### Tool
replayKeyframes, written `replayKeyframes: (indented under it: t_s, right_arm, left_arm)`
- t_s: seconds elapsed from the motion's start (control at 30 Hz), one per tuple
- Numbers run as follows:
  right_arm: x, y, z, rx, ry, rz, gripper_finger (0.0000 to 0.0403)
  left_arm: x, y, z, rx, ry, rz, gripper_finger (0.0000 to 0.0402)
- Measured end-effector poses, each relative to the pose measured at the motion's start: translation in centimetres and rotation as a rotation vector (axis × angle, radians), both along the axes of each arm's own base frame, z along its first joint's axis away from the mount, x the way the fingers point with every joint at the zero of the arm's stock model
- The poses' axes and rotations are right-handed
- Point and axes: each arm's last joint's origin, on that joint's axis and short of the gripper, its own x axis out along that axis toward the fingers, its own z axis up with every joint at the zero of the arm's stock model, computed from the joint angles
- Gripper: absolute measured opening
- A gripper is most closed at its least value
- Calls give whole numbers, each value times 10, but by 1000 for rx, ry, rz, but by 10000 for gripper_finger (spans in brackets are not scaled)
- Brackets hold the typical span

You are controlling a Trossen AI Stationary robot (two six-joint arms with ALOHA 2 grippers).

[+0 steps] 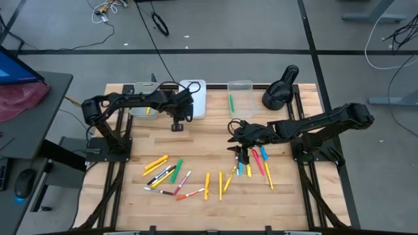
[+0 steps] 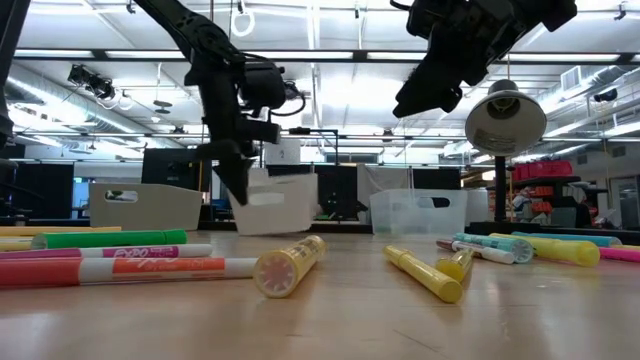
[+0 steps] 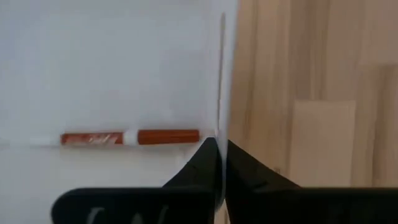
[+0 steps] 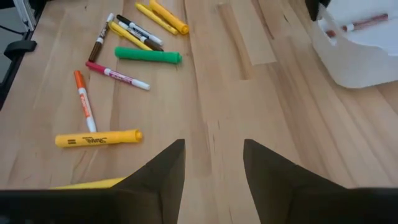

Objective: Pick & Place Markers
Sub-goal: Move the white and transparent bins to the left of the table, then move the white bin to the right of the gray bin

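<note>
Left gripper (image 3: 219, 163) stands at the white bin (image 1: 194, 98) at the table's back edge, fingers pinched on the bin's thin wall. A red marker (image 3: 130, 137) lies inside that bin, just beside the fingertips, not held. Right gripper (image 1: 239, 151) hangs over the scattered markers (image 1: 251, 163) on the table (image 1: 196, 147), fingers spread, holding nothing. Further markers lie at front left.

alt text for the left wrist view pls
The left gripper has its dark fingers pinched shut on the thin wall of a white bin. Inside the bin lies one red-brown marker with a white band. Bare wooden table shows on the other side of the wall.
</note>
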Motion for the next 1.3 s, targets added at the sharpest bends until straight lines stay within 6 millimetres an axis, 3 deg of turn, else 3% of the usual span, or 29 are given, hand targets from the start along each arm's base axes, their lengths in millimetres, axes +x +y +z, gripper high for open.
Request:
replayKeyframes:
  t_s: [0.4, 0.8, 1.0, 1.1, 1.3]
  right_arm:
    - [1, 0, 1, -13, -16, 11, 165]
    - [2, 0, 3, -32, -35, 26, 165]
    - [2, -4, 3, -134, -34, -25, 165]
    - [3, -17, 4, -173, -14, -61, 165]
    - [2, -63, 18, -195, 114, -158, 198]
  left_arm:
    - [-18, 7, -3, -40, 110, 43, 38]
    - [-19, 10, -2, -44, 105, 65, 42]
    - [-20, 13, -1, -69, 78, 88, 90]
    - [-22, 13, 5, -93, 42, 103, 125]
    - [-30, 7, 33, -90, -71, 142, 191]
